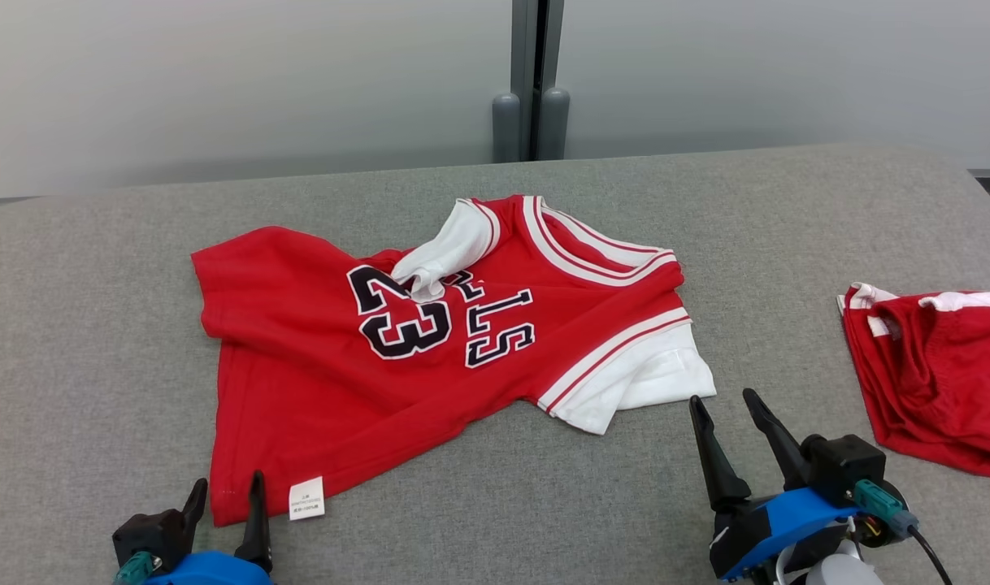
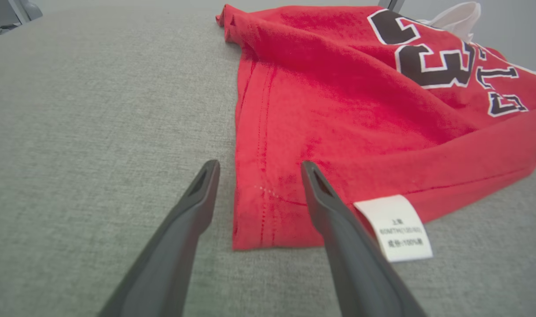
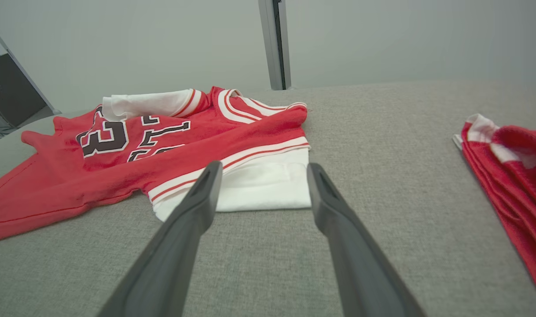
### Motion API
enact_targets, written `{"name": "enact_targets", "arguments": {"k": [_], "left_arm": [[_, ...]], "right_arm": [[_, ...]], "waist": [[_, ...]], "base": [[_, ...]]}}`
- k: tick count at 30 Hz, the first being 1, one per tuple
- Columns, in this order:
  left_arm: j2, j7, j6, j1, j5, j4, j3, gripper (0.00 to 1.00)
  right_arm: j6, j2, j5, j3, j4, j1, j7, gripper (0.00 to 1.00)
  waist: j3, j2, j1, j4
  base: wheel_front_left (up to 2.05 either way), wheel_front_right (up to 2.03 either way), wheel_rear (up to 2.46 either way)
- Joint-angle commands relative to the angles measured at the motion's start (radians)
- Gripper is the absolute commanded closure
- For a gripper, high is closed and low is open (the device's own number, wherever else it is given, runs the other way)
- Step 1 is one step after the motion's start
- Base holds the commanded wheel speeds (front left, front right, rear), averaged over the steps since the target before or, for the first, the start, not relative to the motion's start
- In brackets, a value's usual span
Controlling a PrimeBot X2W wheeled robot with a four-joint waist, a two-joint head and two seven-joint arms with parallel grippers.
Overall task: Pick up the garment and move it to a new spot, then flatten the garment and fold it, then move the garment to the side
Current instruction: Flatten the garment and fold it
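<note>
Jersey (image 1: 430,357) lies rumpled and unfolded mid-table (image 1: 97,325). Both grippers are spread wide and empty: left gripper (image 1: 228,485) straddles the hem corner (image 2: 259,220), right gripper (image 1: 722,399) sits by the white sleeve (image 1: 657,378). Flattening, folding and setting aside seemingly remain.

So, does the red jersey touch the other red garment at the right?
Apart. The head view shows a broad strip of bare grey surface between the jersey and the other red garment; the right wrist view shows the same gap.
</note>
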Motion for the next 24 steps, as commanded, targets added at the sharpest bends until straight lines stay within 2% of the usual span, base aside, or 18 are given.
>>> {"name": "enact_targets", "arguments": {"k": [1,7,19,20,24], "left_arm": [[0.02,-0.004,-0.002,-0.017,-0.028,0.002,-0.029,0.0],[0.062,-0.004,-0.002,-0.024,-0.121,0.002,-0.106,0.0],[0.103,-0.004,-0.002,-0.04,-0.287,0.017,-0.209,0.0],[0.105,-0.003,-0.002,-0.039,-0.299,0.017,-0.217,0.27],[0.12,-0.004,-0.002,-0.042,-0.344,0.005,-0.249,0.81]], "right_arm": [[0.0,-0.004,0.005,0.002,-0.001,-0.011,-0.003,0.0],[0.0,-0.004,0.011,0.005,-0.005,-0.019,-0.003,0.0],[0.0,-0.004,0.022,0.009,-0.011,-0.025,-0.003,0.0],[0.0,-0.004,0.023,0.008,-0.011,-0.026,-0.003,0.0],[0.0,-0.004,0.024,0.008,-0.011,-0.026,-0.003,0.0]], "waist": [[0.009,-0.0001,-0.0001,-0.003],[0.026,-0.0001,-0.0001,-0.008],[0.04,-0.0001,-0.0001,-0.004],[0.04,-0.0001,-0.0001,-0.003],[0.04,-0.0001,-0.0001,0.003]], "base": [[0.0,0.0,0.0],[0.0,0.0,0.0],[0.0,0.0,0.0],[0.0,0.0,0.0],[0.0,0.0,0.0]]}}
